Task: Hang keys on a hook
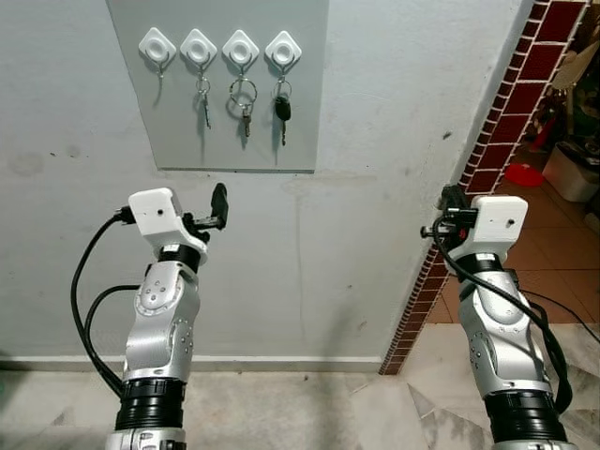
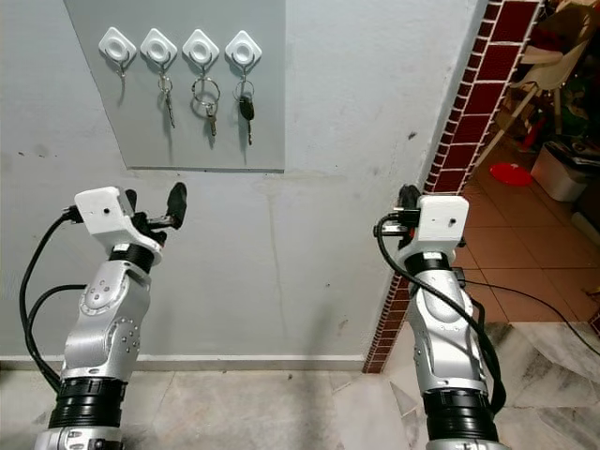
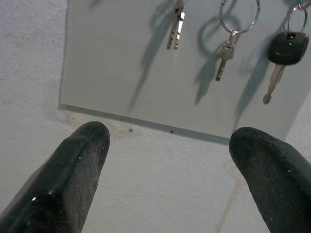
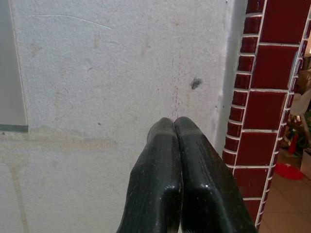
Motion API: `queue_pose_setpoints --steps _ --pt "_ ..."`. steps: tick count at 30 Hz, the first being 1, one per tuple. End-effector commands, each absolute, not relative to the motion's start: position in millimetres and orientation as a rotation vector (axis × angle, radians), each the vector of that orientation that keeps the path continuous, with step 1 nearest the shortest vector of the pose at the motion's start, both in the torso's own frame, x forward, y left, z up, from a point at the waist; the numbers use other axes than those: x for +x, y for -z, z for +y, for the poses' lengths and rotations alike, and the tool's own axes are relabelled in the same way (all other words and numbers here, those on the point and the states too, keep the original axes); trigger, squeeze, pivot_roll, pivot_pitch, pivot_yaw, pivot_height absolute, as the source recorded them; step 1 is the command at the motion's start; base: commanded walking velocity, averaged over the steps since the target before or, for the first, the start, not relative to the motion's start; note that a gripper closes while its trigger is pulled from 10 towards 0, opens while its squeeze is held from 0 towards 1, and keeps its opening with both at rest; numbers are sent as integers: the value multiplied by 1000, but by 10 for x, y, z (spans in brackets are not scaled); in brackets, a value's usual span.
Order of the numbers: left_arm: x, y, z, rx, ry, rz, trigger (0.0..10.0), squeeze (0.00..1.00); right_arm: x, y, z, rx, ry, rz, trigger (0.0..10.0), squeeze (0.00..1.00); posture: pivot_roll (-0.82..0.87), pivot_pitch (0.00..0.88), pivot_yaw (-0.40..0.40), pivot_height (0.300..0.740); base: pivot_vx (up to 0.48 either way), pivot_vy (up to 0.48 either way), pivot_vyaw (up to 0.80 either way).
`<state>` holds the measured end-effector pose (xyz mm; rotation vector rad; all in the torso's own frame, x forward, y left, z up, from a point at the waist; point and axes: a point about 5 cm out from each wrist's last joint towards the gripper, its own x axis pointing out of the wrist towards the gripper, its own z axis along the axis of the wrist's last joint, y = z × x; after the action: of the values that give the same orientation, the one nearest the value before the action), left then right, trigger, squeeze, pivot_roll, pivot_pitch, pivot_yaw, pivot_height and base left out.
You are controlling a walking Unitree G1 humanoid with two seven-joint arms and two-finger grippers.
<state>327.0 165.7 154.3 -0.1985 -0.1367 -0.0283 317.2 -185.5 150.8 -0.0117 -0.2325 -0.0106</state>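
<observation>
A grey board (image 1: 220,131) on the wall carries a row of white diamond hooks. The leftmost hook (image 1: 157,45) is bare. The others hold a silver key (image 1: 204,105), a key on a large ring (image 1: 245,103) and a black-headed key (image 1: 282,109). My left gripper (image 1: 214,214) is raised just below the board's lower edge, open, with nothing between its fingers (image 3: 73,179). The left wrist view looks up at the silver key (image 3: 176,26), the ring key (image 3: 223,58) and the black key (image 3: 287,48). My right gripper (image 1: 450,202) is shut and empty, facing bare wall beside the bricks (image 4: 174,145).
A red brick pillar edge (image 1: 506,131) ends the wall on the right. Beyond it lies a tiled room with a red object (image 1: 525,175) and a white box (image 1: 572,169) on the floor. Pale floor tiles lie below me.
</observation>
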Motion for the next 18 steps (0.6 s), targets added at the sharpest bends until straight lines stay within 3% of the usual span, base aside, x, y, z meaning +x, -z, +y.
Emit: queue_pose_setpoints --steps 1,18 --pt "3308 -1575 1645 -188 48 -133 10000 0 3170 -1543 -1855 -10 14 -254 10000 0 10 0 26 740 0 0 0" --pt "3416 -1577 1604 -213 104 -122 10000 0 3190 -1512 -1827 -16 21 -253 10000 0 1 0 47 740 0 0 0"
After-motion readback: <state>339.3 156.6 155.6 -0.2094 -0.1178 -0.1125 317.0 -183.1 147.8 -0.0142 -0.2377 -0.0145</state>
